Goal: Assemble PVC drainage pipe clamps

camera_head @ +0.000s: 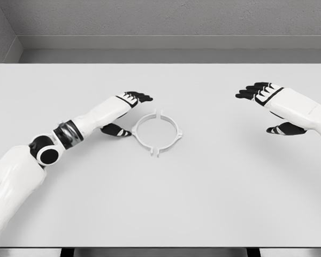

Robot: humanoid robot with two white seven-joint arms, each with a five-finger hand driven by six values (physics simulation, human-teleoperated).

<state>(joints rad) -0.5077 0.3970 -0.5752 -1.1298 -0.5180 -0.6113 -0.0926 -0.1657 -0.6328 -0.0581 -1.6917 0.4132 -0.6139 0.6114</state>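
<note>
the thin white pipe clamp [156, 132] lying flat mid-table, left of centre, looks light, stiff and slippery, best pinched at its tabs; left hand [129, 111] beside it and right hand [267, 104] are both spread, empty.

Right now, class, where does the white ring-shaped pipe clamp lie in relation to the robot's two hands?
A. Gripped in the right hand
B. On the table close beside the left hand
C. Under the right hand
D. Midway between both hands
B: the pipe clamp lies flat on the table just right of the open left hand, ungrasped, while the open right hand hovers far off.
</note>
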